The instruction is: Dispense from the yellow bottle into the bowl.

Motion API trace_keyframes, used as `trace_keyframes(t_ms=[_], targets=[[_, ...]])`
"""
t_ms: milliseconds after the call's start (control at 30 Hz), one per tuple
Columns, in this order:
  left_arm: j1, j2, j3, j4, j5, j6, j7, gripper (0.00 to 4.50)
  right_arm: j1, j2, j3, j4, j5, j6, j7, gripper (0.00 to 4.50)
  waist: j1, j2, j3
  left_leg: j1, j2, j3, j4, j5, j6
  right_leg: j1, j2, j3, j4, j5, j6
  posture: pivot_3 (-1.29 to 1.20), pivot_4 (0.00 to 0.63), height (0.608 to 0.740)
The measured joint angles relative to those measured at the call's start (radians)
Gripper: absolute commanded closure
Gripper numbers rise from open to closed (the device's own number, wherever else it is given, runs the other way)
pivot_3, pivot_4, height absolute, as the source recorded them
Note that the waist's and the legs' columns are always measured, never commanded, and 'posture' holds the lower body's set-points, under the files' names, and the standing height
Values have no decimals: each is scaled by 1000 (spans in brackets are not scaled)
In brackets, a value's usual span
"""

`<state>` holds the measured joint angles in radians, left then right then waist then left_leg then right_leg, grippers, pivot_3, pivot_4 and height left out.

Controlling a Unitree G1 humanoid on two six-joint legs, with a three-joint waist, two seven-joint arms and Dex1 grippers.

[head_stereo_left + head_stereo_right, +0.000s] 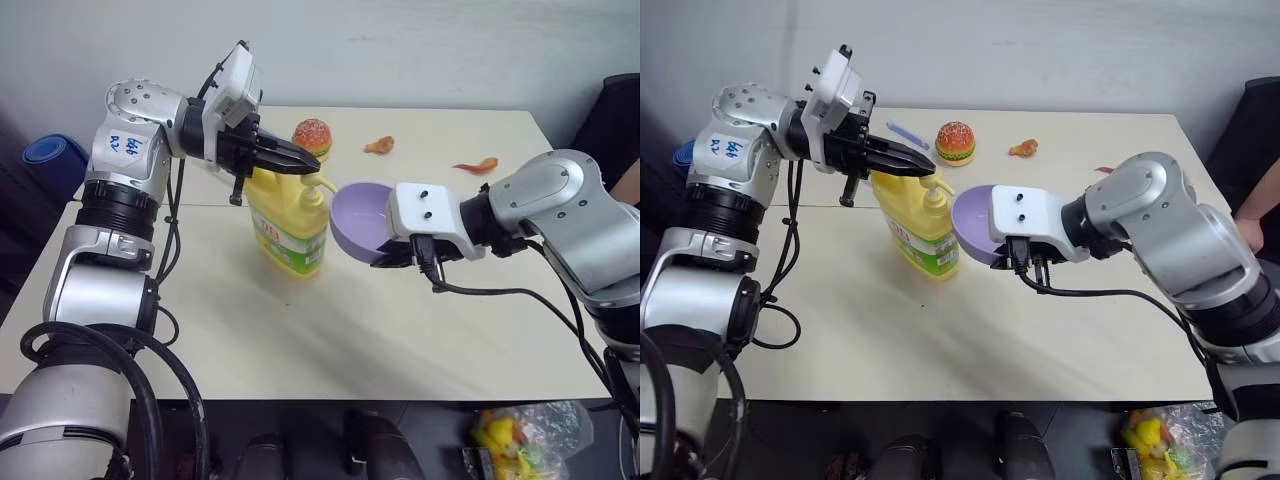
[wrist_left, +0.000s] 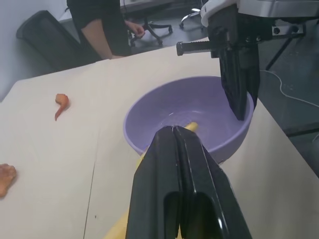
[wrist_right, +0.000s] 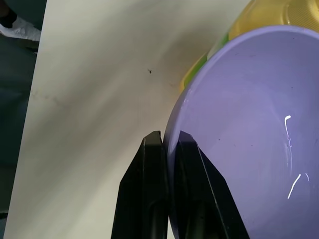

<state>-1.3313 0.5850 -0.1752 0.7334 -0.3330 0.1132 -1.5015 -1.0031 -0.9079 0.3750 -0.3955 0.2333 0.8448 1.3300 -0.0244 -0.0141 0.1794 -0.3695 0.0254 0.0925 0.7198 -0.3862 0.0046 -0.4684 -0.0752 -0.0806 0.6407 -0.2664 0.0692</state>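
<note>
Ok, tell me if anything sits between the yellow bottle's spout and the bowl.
Nothing visible does. The right gripper, shut on the rim, holds the bowl tilted against the yellow bottle, and the spout tip already reaches over the rim. The shut left gripper sits on the pump top.

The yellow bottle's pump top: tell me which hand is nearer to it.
Left. The left hand, fingers shut, sits right over the pump top of the yellow bottle. The right hand is beside the bottle, clamped on the rim of the bowl.
</note>
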Motion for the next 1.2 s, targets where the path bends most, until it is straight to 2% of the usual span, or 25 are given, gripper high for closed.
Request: trace_keyframes(t_ms=[533, 933, 1200], targets=[[2, -11, 0, 5, 88, -80, 1, 4471, -32, 0, 0, -2, 13, -15, 4, 4500, 3, 0, 0, 1, 1, 0, 1, 0, 0, 1, -1, 0, 1, 0, 0, 0, 150, 740], [52, -9, -3, -94, 126, -82, 11, 4471, -31, 0, 1, -6, 14, -18, 9, 4500, 18, 0, -1, 6, 3, 0, 2, 0, 0, 6, -1, 1, 3, 0, 0, 0, 150, 740], [29, -17, 22, -84, 87, 90, 1, 4471, -25, 0, 1, -10, 14, -24, 9, 4500, 22, 0, -1, 5, 2, 0, 2, 0, 0, 4, 0, 2, 3, 0, 0, 0, 150, 740]])
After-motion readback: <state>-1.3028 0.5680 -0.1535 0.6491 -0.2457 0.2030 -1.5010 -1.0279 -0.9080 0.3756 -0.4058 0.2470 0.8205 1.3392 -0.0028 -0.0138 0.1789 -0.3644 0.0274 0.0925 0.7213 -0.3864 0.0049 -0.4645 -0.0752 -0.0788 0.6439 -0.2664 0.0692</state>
